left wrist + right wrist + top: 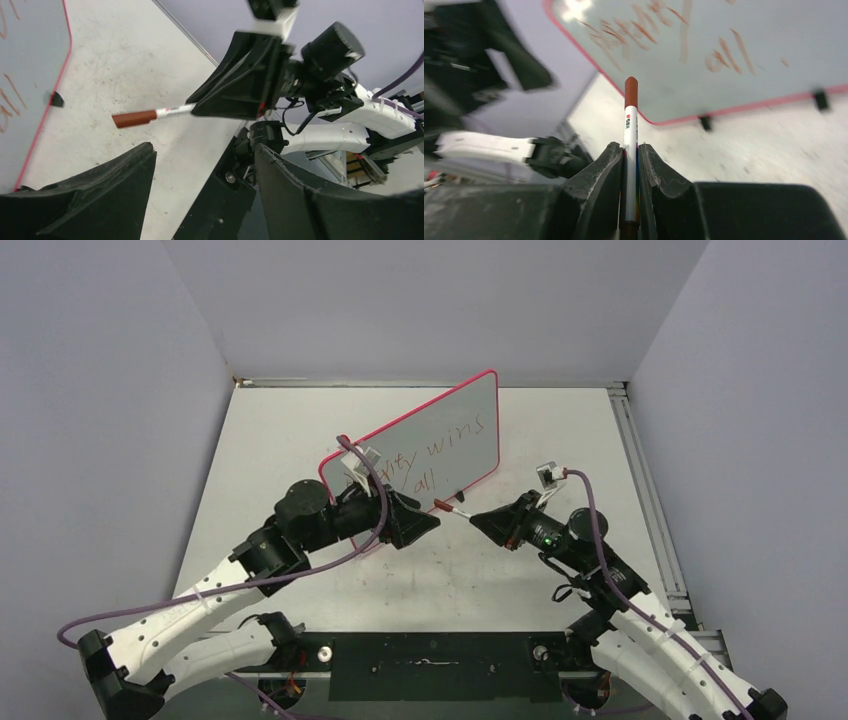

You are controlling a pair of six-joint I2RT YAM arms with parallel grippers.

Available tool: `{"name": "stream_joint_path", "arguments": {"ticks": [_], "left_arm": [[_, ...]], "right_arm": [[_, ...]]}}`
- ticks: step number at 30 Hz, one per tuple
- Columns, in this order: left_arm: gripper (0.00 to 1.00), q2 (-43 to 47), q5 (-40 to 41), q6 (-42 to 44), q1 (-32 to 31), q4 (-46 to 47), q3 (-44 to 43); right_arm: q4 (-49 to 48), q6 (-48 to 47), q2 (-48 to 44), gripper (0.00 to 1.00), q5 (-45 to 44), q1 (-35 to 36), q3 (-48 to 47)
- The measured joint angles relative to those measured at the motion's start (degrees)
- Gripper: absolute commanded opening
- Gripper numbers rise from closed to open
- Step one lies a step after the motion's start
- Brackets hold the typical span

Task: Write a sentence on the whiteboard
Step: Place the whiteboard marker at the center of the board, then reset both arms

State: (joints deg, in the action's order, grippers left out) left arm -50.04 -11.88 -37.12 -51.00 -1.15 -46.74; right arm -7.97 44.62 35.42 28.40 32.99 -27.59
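The whiteboard (440,435) is seen in the upper middle of the top view. It is stood up on the table (280,430) on small black feet, with its face tipped toward the arms. A thin red-pink rim is seen all around it. The sentence (440,448) is written on it in thin dark-red lines, in two rows. "Wins" and "all" can be read. The first word is partly hidden by the left arm and looks like "party", though this is not sure.

The right gripper (480,519) is placed just right of the middle of the top view, below the board's lower edge. Its two fingers are pressed together on a marker (455,507). In the right wrist view the marker's white body (630,135) is squeezed between the fingers (599,170). Its brown-red cap is pointed up at the board (749,75), near the word "all" (726,55), but the board is not touched by it.

The left gripper (425,523) is found just left of the marker, near the board's lower left corner. In the left wrist view its fingers (100,195) are spread wide apart and nothing is held between them. The capped marker (150,116) is seen above them, a little apart.
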Motion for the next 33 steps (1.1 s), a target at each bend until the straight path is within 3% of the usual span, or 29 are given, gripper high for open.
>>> {"name": "stream_joint_path", "arguments": {"ticks": [4, 10, 16, 18, 20, 27, 32, 33], "left_arm": [[0.78, -0.15, -1.51, 5.31, 3.23, -7.04, -7.21], [0.81, -5.60, -2.54, 14.75, 8.87, -16.81, -22.86], [0.87, -9.14, -1.57, 19.71, 21.66, -21.94, -28.15], [0.96, -9.22, 0.52, 20.41, 26.38, -23.30, -28.17], [0.97, -8.85, 4.15, 21.33, 29.81, -24.26, -28.13], [0.96, 1.60, 23.67, 23.87, 35.54, -23.87, -19.21], [0.96, 11.28, 36.41, 24.24, 35.80, -23.34, -7.50], [0.96, 12.98, 38.36, 24.02, 35.80, -23.61, -5.22]], "right_arm": [[14.14, -4.22, 3.82, 0.10, -6.36, -0.02, -0.04], [21.86, -6.64, 13.29, 0.23, -10.78, -0.02, 2.86], [22.97, -6.86, 17.22, 0.63, -14.93, -0.02, 3.54], [23.02, -7.23, 18.34, 0.79, -16.81, -0.04, 3.52], [23.26, -7.63, 19.06, 0.91, -18.73, -0.07, 3.32], [27.15, -11.21, 19.34, 1.00, -31.52, -0.39, -3.93], [27.23, -16.24, 15.74, 1.00, -42.27, -0.39, -9.01], [27.04, -17.73, 14.40, 0.96, -45.07, -0.39, -10.01]]}}
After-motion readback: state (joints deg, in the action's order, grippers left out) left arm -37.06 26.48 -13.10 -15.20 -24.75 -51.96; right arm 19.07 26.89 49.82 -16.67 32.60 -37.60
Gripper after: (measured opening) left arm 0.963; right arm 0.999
